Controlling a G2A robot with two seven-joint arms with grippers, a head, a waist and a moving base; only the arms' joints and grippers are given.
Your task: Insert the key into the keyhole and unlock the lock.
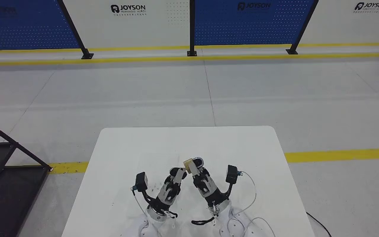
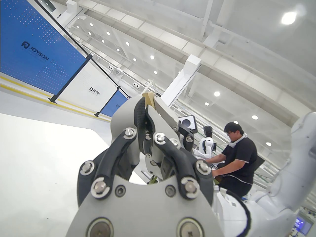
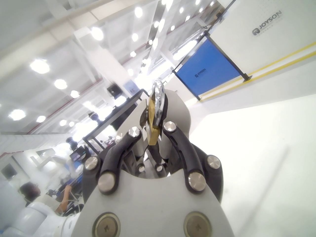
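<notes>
I hold both things up over the tabletop point(image 1: 177, 142), close to my own edge of it. My right pincer point(image 3: 158, 101) is pinching the lock point(image 3: 153, 127). The lock is brass with a shiny loop on it. Its long way runs across my fingers, and the loop pokes out on the side away from my left pincer.

My left pincer point(image 2: 148, 104) is pressed together on a small brass bit at its tips. I think that bit is the key point(image 2: 147, 99). So little of it sticks out that I am not sure.

From above, my two pincers lean in toward each other, and their tips are very near. The lock sits between them, right at the tip of the left pincer, on the side toward my right arm. So the key is just beside the lock.

I cannot see the keyhole. I cannot tell if the key is in it or only next to it. I think the next move needs the key to point straight along the lock's long way, into its end. If the key is tilted, it may jam or slip out of my grip.

The blue and white panels point(image 1: 249, 21) far behind have a logo and a word printed on them. I see no writing on the lock or the key.
</notes>
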